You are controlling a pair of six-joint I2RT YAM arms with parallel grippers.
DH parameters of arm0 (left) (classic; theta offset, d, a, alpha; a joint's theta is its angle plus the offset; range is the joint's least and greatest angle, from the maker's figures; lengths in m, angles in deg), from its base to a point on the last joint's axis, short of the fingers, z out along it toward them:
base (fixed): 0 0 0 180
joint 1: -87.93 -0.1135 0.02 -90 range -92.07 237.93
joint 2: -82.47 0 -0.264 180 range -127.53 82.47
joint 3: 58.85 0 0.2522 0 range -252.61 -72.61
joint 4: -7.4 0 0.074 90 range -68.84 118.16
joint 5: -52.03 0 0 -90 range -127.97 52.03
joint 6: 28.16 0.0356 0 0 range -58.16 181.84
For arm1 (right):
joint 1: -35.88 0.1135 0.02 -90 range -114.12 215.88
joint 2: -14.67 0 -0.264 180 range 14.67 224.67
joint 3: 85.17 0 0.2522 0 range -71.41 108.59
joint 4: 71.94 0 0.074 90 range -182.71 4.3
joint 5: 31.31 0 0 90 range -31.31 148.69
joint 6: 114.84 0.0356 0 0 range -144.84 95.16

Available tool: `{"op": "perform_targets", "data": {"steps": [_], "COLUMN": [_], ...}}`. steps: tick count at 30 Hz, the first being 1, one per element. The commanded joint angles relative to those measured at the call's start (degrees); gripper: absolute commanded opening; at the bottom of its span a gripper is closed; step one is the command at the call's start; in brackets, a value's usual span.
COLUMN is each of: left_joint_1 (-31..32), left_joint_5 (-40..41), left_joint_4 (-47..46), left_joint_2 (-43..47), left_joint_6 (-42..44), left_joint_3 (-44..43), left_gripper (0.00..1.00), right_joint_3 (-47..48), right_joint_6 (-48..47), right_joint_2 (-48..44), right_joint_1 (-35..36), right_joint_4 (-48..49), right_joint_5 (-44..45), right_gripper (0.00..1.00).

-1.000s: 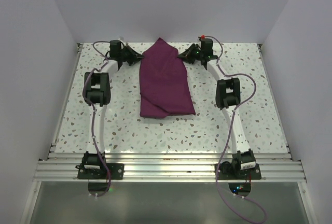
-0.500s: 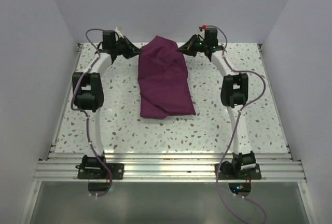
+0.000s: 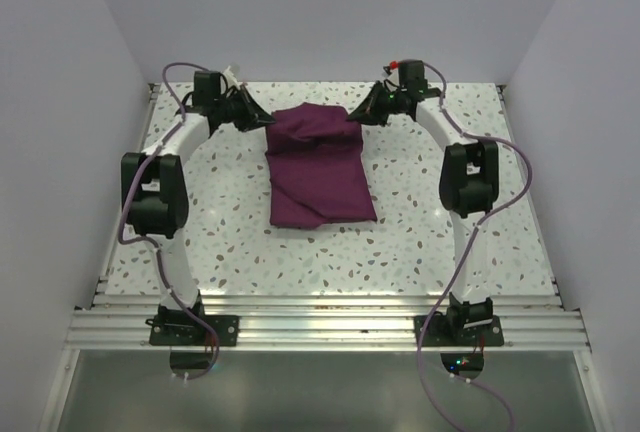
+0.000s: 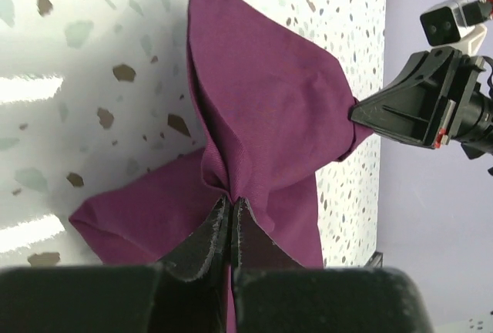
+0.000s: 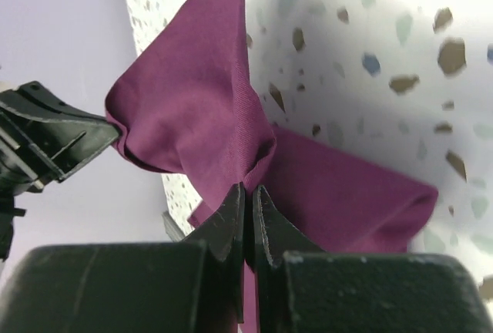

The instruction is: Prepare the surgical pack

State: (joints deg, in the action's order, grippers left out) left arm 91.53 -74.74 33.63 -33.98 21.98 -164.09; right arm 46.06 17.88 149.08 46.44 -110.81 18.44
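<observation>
Our left gripper and right gripper are clamping shut on the cloth at its far corners; we are risking a slip if pulling unevenly.

I can't see under the folded cloth; the counter beneath it is hidden. From above, both grips are too small to judge. On the wrist cameras, the left end effector and the right end effector each hide their pinched bit of cloth. Their own blurred black bodies block the lower frame. Each view's side edge cuts off the opposite end effector.
</observation>
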Motion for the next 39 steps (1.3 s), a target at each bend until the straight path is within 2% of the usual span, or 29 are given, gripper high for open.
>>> {"op": "perform_targets", "data": {"steps": [1, 8, 15, 21, 38, 39], "left_joint_1": [1.67, 2.12, 2.29, 2.29, 2.64, 2.82], "left_joint_5": [-0.67, -1.28, -0.05, -0.40, -4.09, -4.70], "left_joint_4": [2.47, 3.26, 5.72, 6.87, 7.66, 7.66], "left_joint_2": [6.91, 13.52, 18.18, 19.41, 20.82, 20.99], "left_joint_6": [4.70, 5.49, 7.95, 8.83, 11.64, 11.99], "left_joint_3": [2.53, 12.01, 17.12, 20.11, 29.78, 30.13], "left_gripper": [0.00, 0.00, 0.00, 0.00, 0.00, 0.05], "right_joint_3": [-3.11, -9.97, -17.61, -23.77, -31.33, -31.60], "right_joint_6": [-2.81, -3.78, -7.21, -9.58, -13.98, -14.59], "right_joint_2": [-6.78, -11.71, -16.19, -19.62, -20.77, -20.85], "right_joint_1": [0.24, 0.42, 0.86, 1.21, 1.65, 1.65], "right_joint_4": [-3.46, -6.18, -8.91, -9.97, -13.92, -14.36], "right_joint_5": [-1.15, -1.32, -1.41, -1.67, -0.44, -0.53], "right_gripper": [0.00, 0.00, 0.00, 0.00, 0.00, 0.01]}}
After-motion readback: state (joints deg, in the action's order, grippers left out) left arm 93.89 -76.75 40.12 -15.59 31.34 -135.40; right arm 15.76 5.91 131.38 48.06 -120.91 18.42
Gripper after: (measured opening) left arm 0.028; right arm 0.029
